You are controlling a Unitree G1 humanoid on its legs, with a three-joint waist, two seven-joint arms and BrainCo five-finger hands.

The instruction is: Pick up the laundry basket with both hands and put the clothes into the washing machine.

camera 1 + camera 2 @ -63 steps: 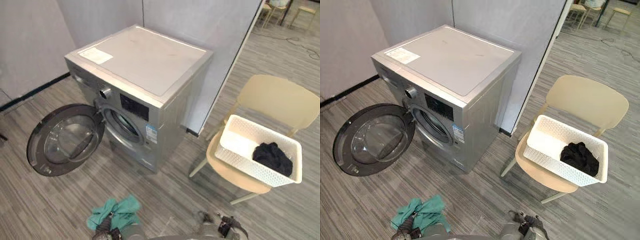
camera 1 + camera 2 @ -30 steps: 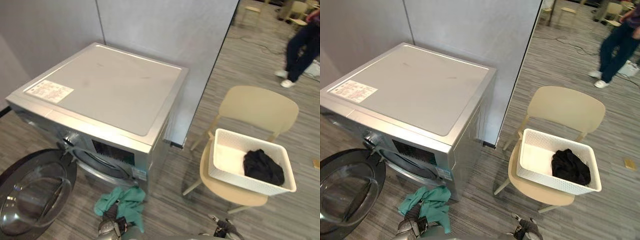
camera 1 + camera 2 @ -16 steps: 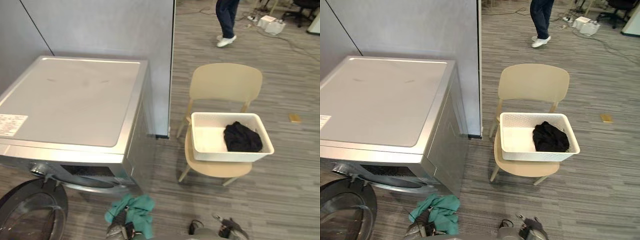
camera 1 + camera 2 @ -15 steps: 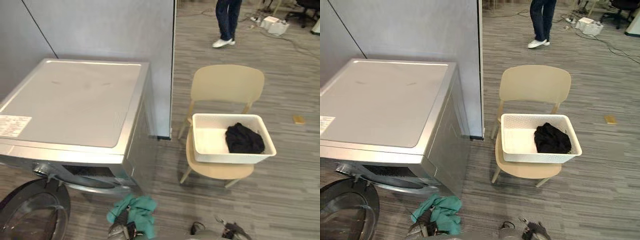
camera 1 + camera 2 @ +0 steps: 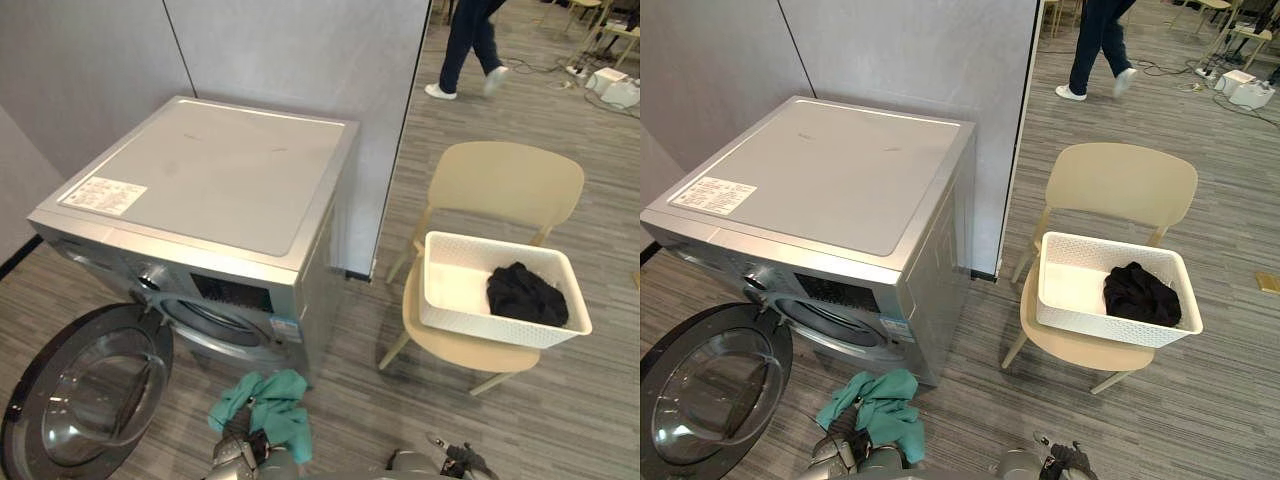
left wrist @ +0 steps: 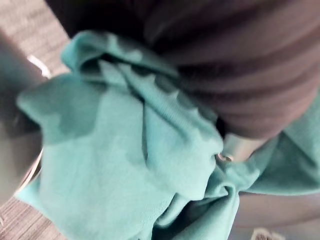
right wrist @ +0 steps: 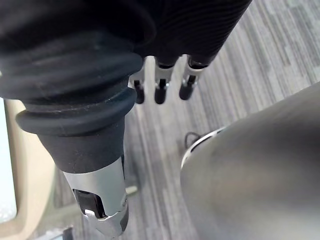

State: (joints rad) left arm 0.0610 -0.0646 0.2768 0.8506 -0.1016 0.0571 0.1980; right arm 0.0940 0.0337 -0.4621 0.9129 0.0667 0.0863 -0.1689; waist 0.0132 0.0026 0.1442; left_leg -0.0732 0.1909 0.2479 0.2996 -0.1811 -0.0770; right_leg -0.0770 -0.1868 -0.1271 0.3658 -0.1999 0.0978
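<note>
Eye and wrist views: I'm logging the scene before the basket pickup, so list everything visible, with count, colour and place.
washing machine: one, silver-grey, on the left against grey panels
door: one, dark and round, swung open at the machine's front
chair: one, beige, right of the machine
laundry basket: one, white, on the chair seat
black garment: one, inside the basket, towards its right end
teal garment: one, bunched at the left hand, low in front of the machine
person: one, dark trousers and white shoes, far back
left hand: dark cover, gripping the teal garment
right hand: silver fingers straight, empty, above the floor
</note>
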